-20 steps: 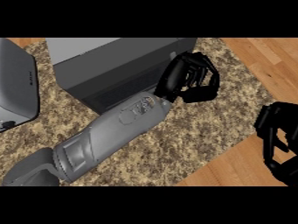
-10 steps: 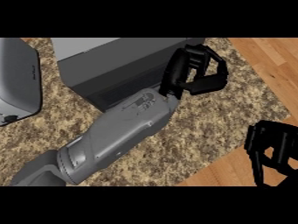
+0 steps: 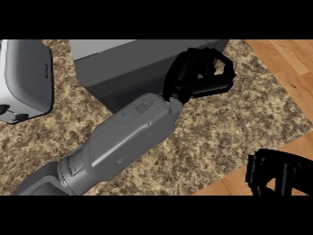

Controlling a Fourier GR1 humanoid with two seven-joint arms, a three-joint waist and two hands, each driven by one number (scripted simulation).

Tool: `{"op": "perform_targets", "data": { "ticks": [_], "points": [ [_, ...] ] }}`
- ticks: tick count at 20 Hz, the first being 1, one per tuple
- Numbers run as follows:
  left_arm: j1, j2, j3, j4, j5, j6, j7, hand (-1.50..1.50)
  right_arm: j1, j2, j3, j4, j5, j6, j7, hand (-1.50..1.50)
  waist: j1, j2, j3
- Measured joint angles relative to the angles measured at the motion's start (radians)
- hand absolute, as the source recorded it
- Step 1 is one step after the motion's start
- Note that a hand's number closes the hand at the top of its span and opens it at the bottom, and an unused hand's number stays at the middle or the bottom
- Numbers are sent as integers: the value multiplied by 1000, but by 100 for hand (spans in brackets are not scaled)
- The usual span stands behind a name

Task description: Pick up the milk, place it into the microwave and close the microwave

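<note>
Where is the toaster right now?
In the head view the toaster sits at the far left on the speckled counter, just left of the grey microwave.

Counter (image 3: 254,110): speckled brown, tan and cream granite pattern. Floor (image 3: 291,64) at 2 o'clock: orange-brown wood planks with grain lines. Microwave (image 3: 128,64) at 12 o'clock: dark grey body, lighter grey top face. Toaster (image 3: 19,78) at 9 o'clock: silver-grey shell, black knobs. Left hand (image 3: 199,78): glossy black. Left forearm (image 3: 114,147): plain mid grey. Right hand (image 3: 284,174) at 4 o'clock: black.
</note>
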Motion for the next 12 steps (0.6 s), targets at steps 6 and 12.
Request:
{"op": "perform_targets", "data": {
  "ticks": [6, 12],
  "points": [
    [-6, 0, -22, 23, 28, -102, -19, 150, 55, 29, 33, -58, 16, -39, 1, 150, 26, -5, 2],
    [-13, 0, -45, 45, 45, -192, -37, 150, 103, 56, 67, -115, 45, -85, 13, 150, 52, -9, 2]
  ]
}}
